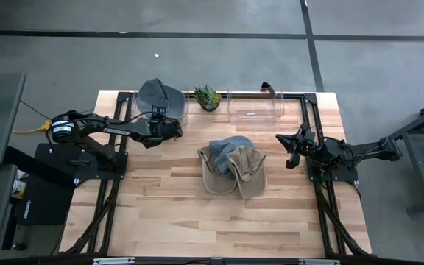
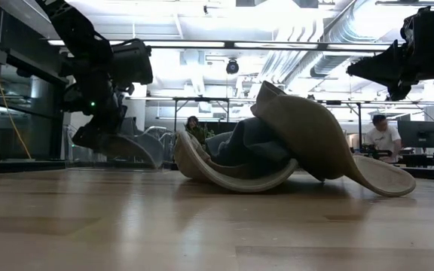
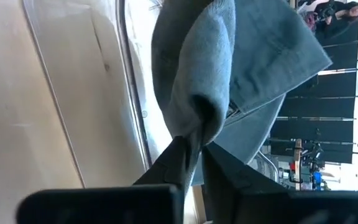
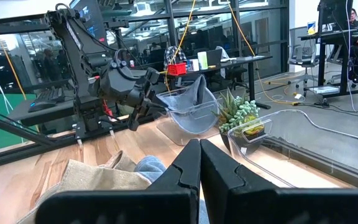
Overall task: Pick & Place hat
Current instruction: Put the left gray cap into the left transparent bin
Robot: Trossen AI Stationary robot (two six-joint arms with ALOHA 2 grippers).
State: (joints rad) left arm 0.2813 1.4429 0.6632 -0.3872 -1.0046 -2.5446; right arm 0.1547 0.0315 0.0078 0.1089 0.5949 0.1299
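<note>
I see my left gripper (image 3: 194,155) pinching the soft, light grey fabric hat (image 1: 159,96) by a fold over the far-left clear plastic bin (image 1: 140,110); right gripper (image 4: 199,163) closed, empty.

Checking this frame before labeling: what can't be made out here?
- Left bin, high view: the grey hat held by the left gripper covers its inside.
- Hat pile, high and low views: the count is unclear; the tan hats overlap the blue-grey one.
- Left wrist view: whether the grey hat touches the bin's bottom is hidden by the fabric.
- Right gripper: small in high view.
</note>
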